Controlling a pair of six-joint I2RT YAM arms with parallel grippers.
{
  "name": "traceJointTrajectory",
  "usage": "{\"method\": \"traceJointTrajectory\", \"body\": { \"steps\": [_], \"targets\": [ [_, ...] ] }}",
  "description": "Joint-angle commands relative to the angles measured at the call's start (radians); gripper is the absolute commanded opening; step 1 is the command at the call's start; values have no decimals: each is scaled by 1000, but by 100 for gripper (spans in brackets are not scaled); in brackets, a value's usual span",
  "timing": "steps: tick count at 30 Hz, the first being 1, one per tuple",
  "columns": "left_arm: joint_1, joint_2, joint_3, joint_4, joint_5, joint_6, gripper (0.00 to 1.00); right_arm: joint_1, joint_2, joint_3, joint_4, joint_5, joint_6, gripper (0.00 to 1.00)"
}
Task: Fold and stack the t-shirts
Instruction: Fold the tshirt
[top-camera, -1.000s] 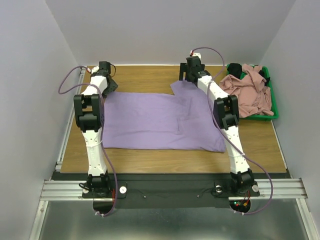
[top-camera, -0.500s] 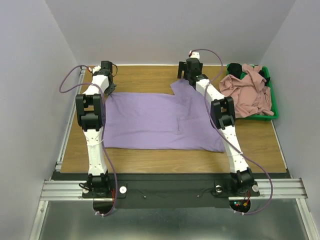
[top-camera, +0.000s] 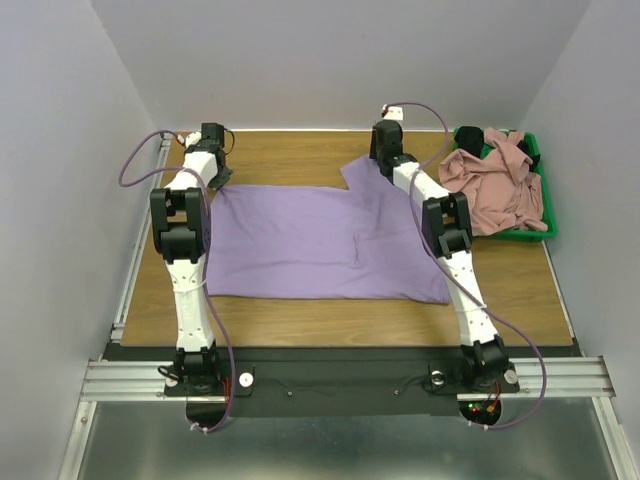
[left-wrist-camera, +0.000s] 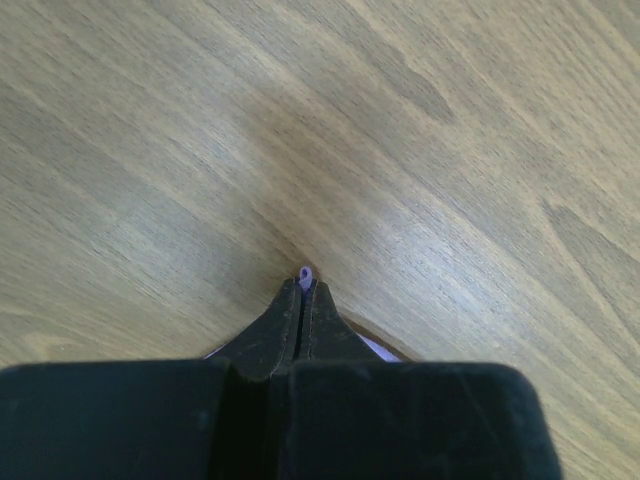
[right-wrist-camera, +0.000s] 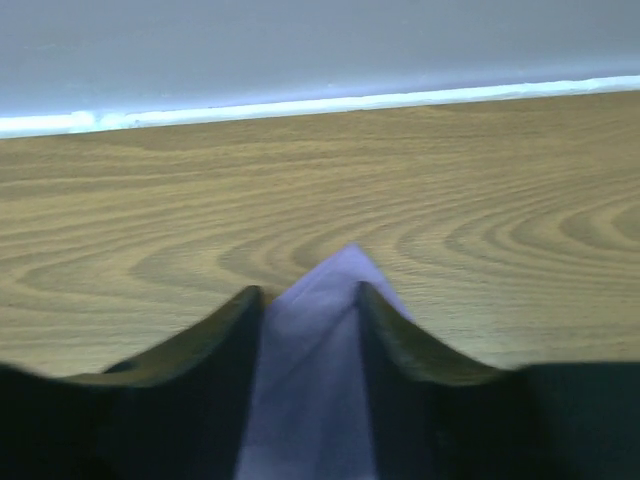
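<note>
A lavender t-shirt (top-camera: 320, 240) lies spread flat on the wooden table (top-camera: 290, 150). At its far left corner sits my left gripper (top-camera: 218, 172), and the left wrist view shows this gripper (left-wrist-camera: 303, 285) shut, with a small tuft of lavender cloth (left-wrist-camera: 304, 272) pinched at its tips. My right gripper (top-camera: 378, 158) is down on the far right corner. Seen from the right wrist, the gripper (right-wrist-camera: 308, 292) has its jaws apart, with the shirt's pointed corner (right-wrist-camera: 350, 268) lying between the fingers. A dusty pink t-shirt (top-camera: 495, 185) and a black one (top-camera: 470, 138) lie crumpled in the bin.
A green plastic bin (top-camera: 545, 228) stands at the table's far right edge. Grey walls close in the table at the back and on both sides. Bare wood shows beyond the shirt's far edge and along its near edge.
My left gripper has shut on the shirt's far left corner. My right gripper has dropped onto the far right corner, and its jaws have narrowed around the cloth.
</note>
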Motion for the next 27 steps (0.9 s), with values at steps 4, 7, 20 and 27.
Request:
{"method": "traceJointTrajectory", "body": {
  "steps": [4, 7, 20, 27],
  "targets": [
    [-2, -63, -48, -2, 25, 27, 0, -5, -45, -56, -38, -33, -3, 25],
    [-2, -78, -63, 10, 36, 38, 0, -5, -77, -65, -38, -27, 0, 0],
    [-34, -277, -295, 140, 87, 52, 0, 18, -434, -436, 14, -55, -18, 1],
    [-34, -372, -414, 189, 94, 63, 0, 25, -707, -819, 158, -69, 11, 0]
  ]
}}
